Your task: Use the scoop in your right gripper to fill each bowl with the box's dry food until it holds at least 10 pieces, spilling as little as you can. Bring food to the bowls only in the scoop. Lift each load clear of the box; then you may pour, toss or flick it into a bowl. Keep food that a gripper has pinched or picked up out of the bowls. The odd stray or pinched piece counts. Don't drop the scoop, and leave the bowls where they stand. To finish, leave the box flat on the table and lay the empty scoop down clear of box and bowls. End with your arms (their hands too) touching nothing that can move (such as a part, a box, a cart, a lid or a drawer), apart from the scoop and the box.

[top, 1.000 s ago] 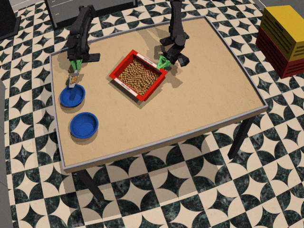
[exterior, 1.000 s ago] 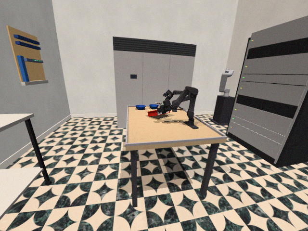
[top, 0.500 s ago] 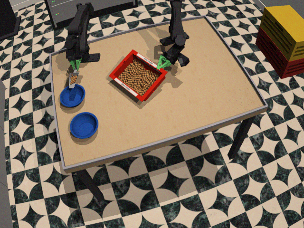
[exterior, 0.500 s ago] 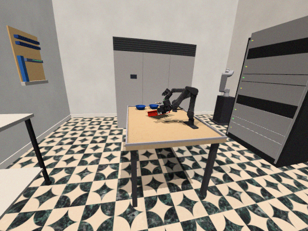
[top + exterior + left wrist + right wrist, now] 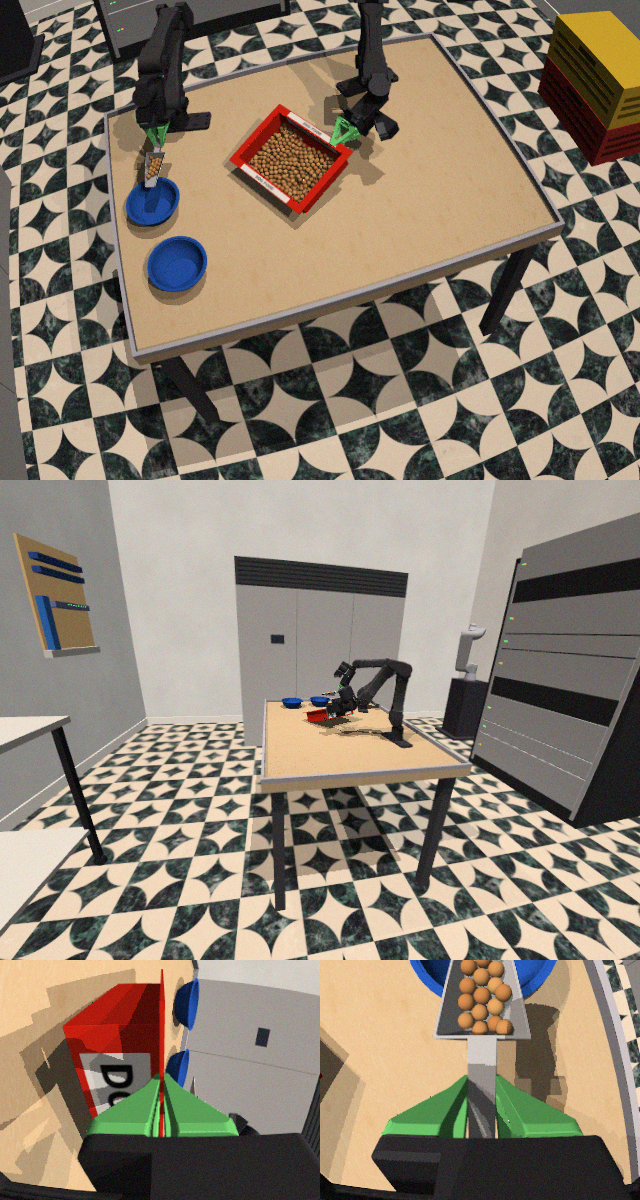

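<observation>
The red box (image 5: pixel 323 184) (image 5: pixel 316 716) (image 5: pixel 100 1010) holds much dry food (image 5: pixel 292 160) and appears raised and slightly tilted. My left gripper (image 5: pixel 333 143) (image 5: pixel 161 1080) is shut on its wall near a corner. My right gripper (image 5: pixel 157 145) (image 5: pixel 482 1081) is shut on the handle of the grey scoop (image 5: pixel 150 182) (image 5: pixel 327 693) (image 5: pixel 482 1052). The scoop holds several pieces, with its front end over the rim of the blue bowl (image 5: pixel 138 210) (image 5: pixel 319 701) (image 5: pixel 178 1069) (image 5: pixel 535 975) nearer the arms. The other blue bowl (image 5: pixel 177 266) (image 5: pixel 292 703) (image 5: pixel 187 1005) stands apart. Both bowls look empty.
A raised grey edge (image 5: pixel 119 258) (image 5: pixel 614 1050) runs round the table (image 5: pixel 403 206), close beside both bowls. The box lies between the two grippers, with open table between it and the bowls. Stacked crates (image 5: pixel 594 77) stand on the floor beyond the table.
</observation>
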`<act>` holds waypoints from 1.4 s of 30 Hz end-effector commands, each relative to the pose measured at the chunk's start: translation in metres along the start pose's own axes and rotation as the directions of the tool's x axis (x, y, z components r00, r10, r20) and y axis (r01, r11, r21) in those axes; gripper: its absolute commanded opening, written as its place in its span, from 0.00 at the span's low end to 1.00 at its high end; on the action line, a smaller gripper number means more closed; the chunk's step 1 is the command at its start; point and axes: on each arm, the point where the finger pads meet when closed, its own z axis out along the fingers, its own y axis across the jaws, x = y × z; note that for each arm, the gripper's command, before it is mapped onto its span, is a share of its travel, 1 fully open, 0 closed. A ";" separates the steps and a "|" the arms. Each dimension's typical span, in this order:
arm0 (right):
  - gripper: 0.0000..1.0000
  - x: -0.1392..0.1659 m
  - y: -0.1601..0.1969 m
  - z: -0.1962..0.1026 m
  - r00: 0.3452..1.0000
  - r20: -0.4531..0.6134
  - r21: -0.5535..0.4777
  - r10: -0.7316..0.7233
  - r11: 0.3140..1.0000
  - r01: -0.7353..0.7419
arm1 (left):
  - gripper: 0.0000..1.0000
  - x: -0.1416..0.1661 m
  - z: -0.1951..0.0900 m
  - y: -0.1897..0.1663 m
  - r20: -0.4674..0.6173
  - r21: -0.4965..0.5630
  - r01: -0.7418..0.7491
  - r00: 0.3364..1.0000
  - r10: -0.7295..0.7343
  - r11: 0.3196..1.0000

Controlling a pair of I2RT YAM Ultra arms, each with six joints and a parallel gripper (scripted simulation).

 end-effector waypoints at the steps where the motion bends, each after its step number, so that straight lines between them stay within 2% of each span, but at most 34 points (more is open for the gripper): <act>1: 0.00 -0.011 0.000 -0.011 1.000 0.023 0.007 0.001 1.000 -0.001 | 0.00 -0.010 -0.006 -0.043 0.033 0.096 -0.107 0.994 0.105 0.990; 10: 0.00 -0.018 -0.002 -0.014 0.999 0.052 0.010 0.007 1.000 -0.008 | 0.00 -0.010 -0.006 -0.043 0.033 0.096 -0.107 0.994 0.105 0.990; 20: 0.00 -0.013 -0.002 -0.009 1.000 0.011 0.010 0.006 1.000 -0.006 | 0.00 -0.010 -0.006 -0.043 0.033 0.096 -0.107 0.994 0.105 0.990; 21: 0.00 -0.015 -0.002 -0.013 0.999 0.041 0.010 0.006 1.000 -0.006 | 0.00 -0.010 -0.006 -0.043 0.033 0.096 -0.107 0.994 0.105 0.990; 24: 0.00 -0.014 -0.001 -0.012 0.999 0.038 0.006 0.003 1.000 -0.003 | 0.00 -0.010 -0.006 -0.043 0.033 0.096 -0.107 0.994 0.105 0.990; 25: 0.00 -0.010 -0.002 -0.009 1.000 -0.017 0.010 0.005 1.000 -0.005 | 0.00 -0.010 -0.006 -0.043 0.033 0.096 -0.107 0.994 0.105 0.990; 42: 0.00 -0.022 0.000 -0.022 0.989 -0.151 0.007 0.001 1.000 0.000 | 0.00 -0.010 -0.006 -0.043 0.033 0.096 -0.107 0.994 0.105 0.990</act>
